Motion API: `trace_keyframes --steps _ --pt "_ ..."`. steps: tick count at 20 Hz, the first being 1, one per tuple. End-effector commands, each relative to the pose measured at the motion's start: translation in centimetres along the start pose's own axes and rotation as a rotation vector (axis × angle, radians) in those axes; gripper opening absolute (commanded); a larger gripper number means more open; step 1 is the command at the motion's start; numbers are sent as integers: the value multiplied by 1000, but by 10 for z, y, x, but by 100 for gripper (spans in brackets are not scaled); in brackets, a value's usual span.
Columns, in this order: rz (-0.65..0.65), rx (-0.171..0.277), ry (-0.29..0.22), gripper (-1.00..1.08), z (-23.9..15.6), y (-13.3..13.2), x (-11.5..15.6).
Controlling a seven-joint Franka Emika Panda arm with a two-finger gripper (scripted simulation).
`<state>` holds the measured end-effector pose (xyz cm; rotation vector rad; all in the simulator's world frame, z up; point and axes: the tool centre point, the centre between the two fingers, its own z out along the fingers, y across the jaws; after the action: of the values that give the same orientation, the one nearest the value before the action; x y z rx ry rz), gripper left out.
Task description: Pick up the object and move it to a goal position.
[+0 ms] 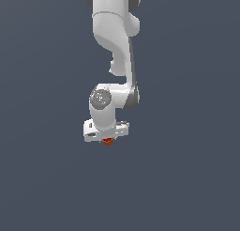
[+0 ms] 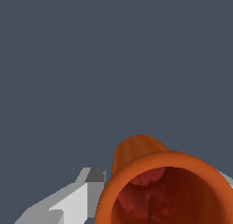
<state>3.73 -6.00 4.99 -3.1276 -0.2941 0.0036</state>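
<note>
The object is a small orange-red cup [image 1: 108,141] with a dark hollow top. In the exterior view it pokes out just under the white hand of my gripper [image 1: 107,137], whose fingers are hidden behind the hand. In the wrist view the cup [image 2: 136,150] fills the lower part of the picture, its open mouth towards the camera. A grey-white finger [image 2: 68,205] lies against one side of it, and a sliver of the other finger shows at the opposite side. My gripper [image 2: 158,180] is shut on the cup.
A plain dark blue-grey surface [image 1: 187,178] fills both views. The white arm [image 1: 115,33] comes down from the top of the exterior view. No other objects or goal marker show.
</note>
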Motion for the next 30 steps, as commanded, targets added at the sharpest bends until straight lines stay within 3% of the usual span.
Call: trace_keyframes --steps 1,30 --pt "-1 0 2 -100 -12 -9 2" --pt "-1 -1 2 -100 -268 -212 45"
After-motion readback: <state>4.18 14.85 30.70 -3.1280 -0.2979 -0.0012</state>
